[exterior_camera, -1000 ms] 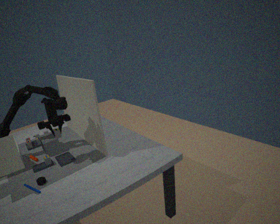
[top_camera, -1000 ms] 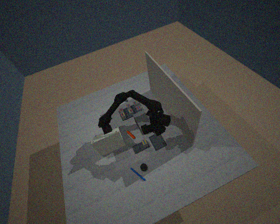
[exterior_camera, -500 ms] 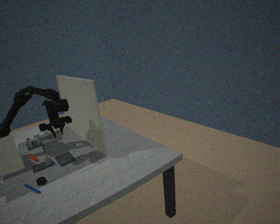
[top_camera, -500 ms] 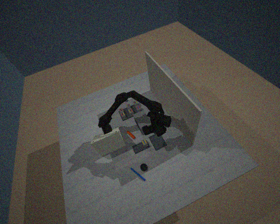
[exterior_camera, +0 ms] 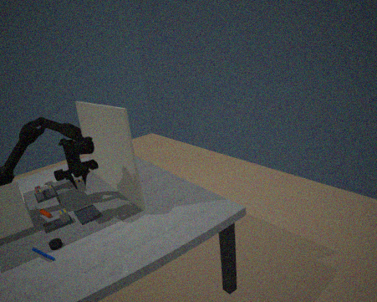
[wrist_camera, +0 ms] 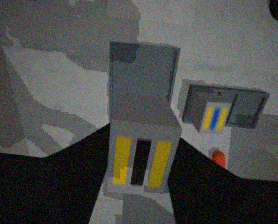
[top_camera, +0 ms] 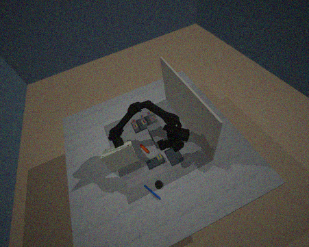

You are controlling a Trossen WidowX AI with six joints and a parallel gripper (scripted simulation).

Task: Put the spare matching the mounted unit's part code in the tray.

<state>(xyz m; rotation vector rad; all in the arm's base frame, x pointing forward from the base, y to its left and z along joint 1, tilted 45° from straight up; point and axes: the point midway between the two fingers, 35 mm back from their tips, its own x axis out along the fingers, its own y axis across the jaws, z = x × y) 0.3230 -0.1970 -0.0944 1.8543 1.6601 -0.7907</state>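
Gripper clamped on grey spare with yellow-black-yellow stripes, held off the bench near the upright white panel. Just beyond the held block in the wrist view, dark grey tray, flat on the bench. Off to one side, second spare striped yellow-blue-yellow, beside an orange piece. Toward the front edge, blue pen and black puck, lying near each other.
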